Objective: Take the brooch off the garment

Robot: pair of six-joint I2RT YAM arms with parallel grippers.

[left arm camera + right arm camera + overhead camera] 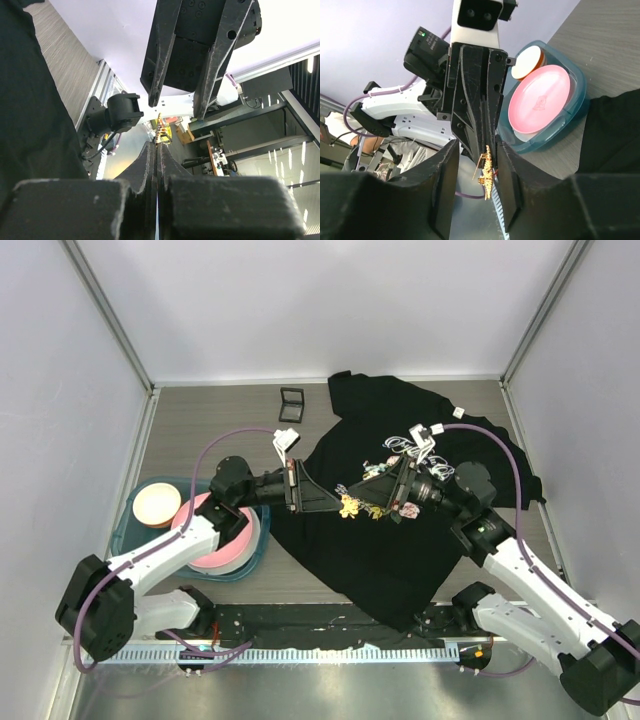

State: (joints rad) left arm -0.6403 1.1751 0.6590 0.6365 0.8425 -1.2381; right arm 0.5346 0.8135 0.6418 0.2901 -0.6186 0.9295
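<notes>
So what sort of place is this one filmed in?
Probably a robot test cell in a lab: a wood-grain table boxed in by plain white walls on metal posts, with the left arm and right arm bolted at its near edge.

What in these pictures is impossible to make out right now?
Brooch design: tiny and blurred in the top and left wrist views.
Garment print: top view, right gripper covers part.
Black square item: top view, too small to identify.
Garment's near hem: top view, lost against the black mounting rail.
</notes>
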